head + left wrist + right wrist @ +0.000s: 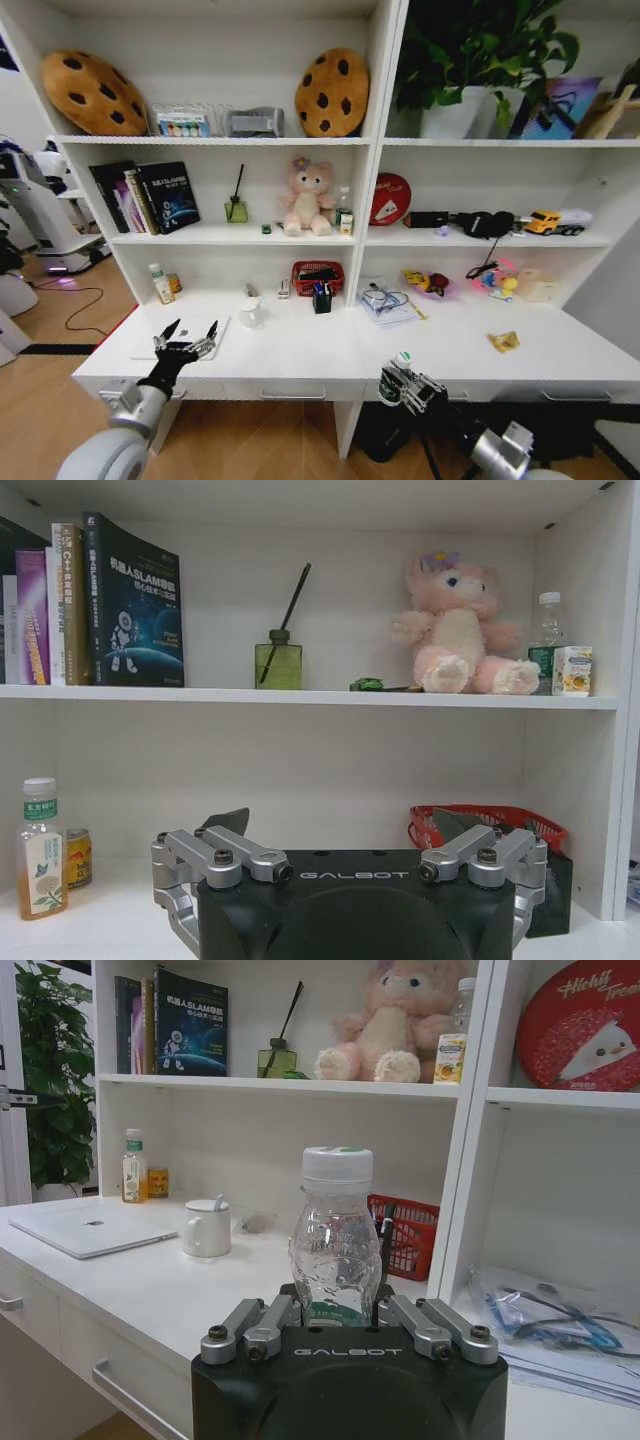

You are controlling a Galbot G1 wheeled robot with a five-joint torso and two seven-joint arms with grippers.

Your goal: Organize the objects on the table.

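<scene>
Head view: the left hand (186,338) hovers spread wide just above the laptop (185,340) on the surface (300,355). Right wrist view: the right hand (350,1322) grips a clear bottle (336,1235) upright, surface beyond.

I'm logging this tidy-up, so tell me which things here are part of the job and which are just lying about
Job: laptop, clear bottle in the right pincer, yellow scrap, desk, open left pincer over the laptop.

Lying about: plush bear, cookie cushions, books, plant.
</scene>
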